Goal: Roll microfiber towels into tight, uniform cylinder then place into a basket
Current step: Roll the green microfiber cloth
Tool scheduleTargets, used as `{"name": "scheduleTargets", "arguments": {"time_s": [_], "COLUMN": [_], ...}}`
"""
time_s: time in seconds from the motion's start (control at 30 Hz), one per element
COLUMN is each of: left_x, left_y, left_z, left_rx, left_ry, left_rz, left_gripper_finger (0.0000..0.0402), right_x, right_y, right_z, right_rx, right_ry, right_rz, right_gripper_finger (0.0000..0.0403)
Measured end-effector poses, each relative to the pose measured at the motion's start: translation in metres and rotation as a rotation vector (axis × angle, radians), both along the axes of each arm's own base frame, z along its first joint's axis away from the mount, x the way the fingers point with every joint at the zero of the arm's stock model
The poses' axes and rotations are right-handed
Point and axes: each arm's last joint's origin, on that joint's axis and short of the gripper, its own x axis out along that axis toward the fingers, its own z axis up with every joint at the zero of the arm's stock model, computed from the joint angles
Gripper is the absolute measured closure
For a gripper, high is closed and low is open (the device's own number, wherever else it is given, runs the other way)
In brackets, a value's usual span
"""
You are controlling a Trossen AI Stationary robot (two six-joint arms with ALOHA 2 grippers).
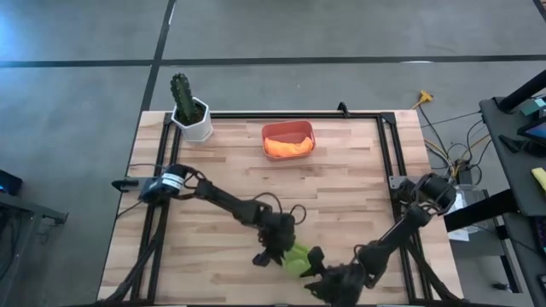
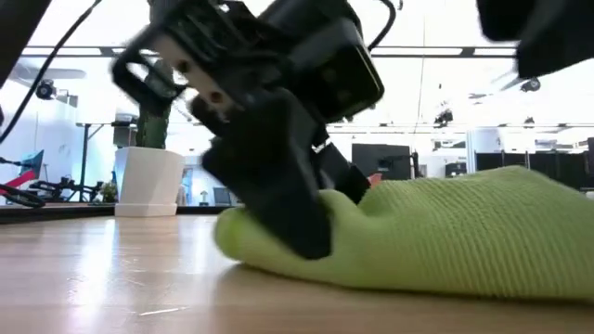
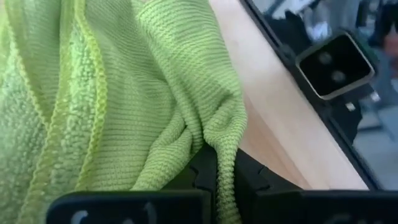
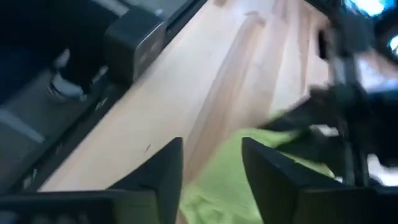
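The orange towel (image 1: 287, 147) already lies in the basket (image 1: 288, 129) at the table's far side. The green towel (image 1: 298, 258) sits bunched near the front edge, unplaced; my left gripper (image 3: 217, 180) pinches its fold, my right gripper (image 4: 211, 168) stands parted beside it.

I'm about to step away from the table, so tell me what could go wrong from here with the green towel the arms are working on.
1. The left gripper is shut on only a thin fold of the green towel, so the roll may loosen or slip out when lifted.
2. The right gripper is open beside the towel, giving no support.
3. The towel sits near the table's front edge, far from the basket, which already holds the orange towel; it could drop during the carry.
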Motion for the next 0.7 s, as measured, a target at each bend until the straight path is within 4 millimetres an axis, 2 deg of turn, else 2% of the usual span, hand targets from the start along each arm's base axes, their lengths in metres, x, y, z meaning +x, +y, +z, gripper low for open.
{"name": "scheduleTargets", "arguments": {"time_s": [0.17, 0.27, 0.37, 0.5, 0.7], "left_x": [0.011, 0.016, 0.019, 0.022, 0.023], "left_y": [0.017, 0.018, 0.017, 0.016, 0.017], "left_z": [-0.003, -0.009, -0.011, -0.009, -0.008], "left_rx": [-0.127, -0.190, -0.246, -0.301, -0.321], "left_ry": [0.092, 0.139, 0.160, 0.175, 0.181], "left_rz": [0.047, 0.048, 0.056, 0.067, 0.082], "left_gripper_finger": [0.0400, 0.0400, 0.0400, 0.0400, 0.0400], "right_x": [-0.005, -0.006, -0.004, 0.001, 0.008], "right_y": [0.014, 0.016, 0.017, 0.016, 0.009], "right_z": [-0.016, -0.029, -0.040, -0.046, -0.046], "right_rx": [-0.300, -0.526, -0.652, -0.662, -0.616], "right_ry": [0.030, 0.073, 0.115, 0.119, 0.033], "right_rz": [0.082, 0.128, 0.160, 0.136, -0.098], "right_gripper_finger": [0.0202, 0.0193, 0.0192, 0.0193, 0.0193]}}
